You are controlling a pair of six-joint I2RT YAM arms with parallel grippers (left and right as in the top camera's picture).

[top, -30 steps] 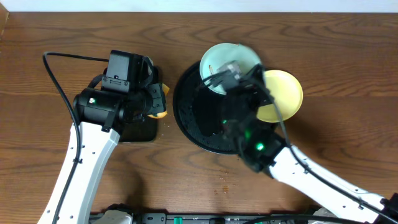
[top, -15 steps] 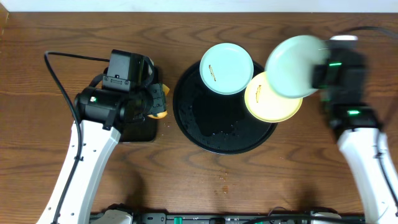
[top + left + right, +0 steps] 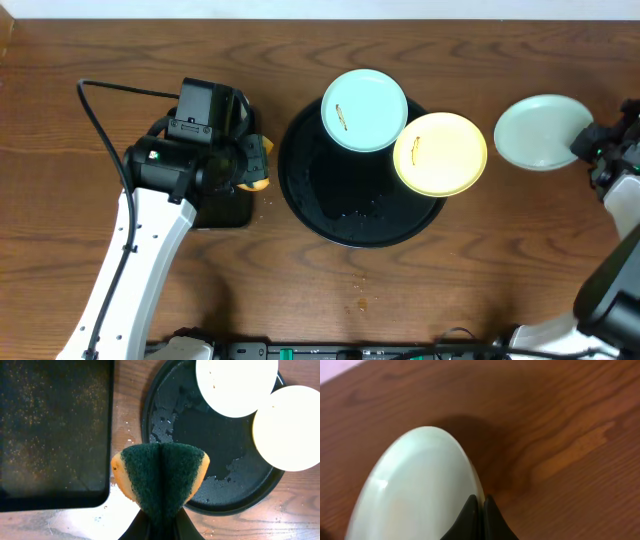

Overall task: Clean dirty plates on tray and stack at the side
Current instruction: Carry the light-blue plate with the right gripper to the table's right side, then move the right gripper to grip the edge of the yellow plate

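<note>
The round black tray point(image 3: 330, 215) sits mid-table with a mint-blue plate point(image 3: 364, 110) on its far rim and a yellow plate point(image 3: 440, 153) overhanging its right rim; both carry a small brown smear. My right gripper point(image 3: 583, 147) is shut on the rim of a second mint plate point(image 3: 538, 131), held over the bare wood at the far right; the right wrist view shows that plate point(image 3: 415, 485) pinched at its edge. My left gripper point(image 3: 160, 525) is shut on a folded green and yellow sponge point(image 3: 160, 477), left of the tray point(image 3: 200, 435).
A black rectangular tray point(image 3: 52, 435) lies under the left arm point(image 3: 150, 220), left of the round tray. A black cable point(image 3: 100, 140) loops across the table's left side. Small crumbs point(image 3: 360, 283) lie on the wood in front of the round tray.
My right arm lifted a mint plate from the tray area and swung it right, lowering it over the bare wood. The left arm and sponge stayed put.
</note>
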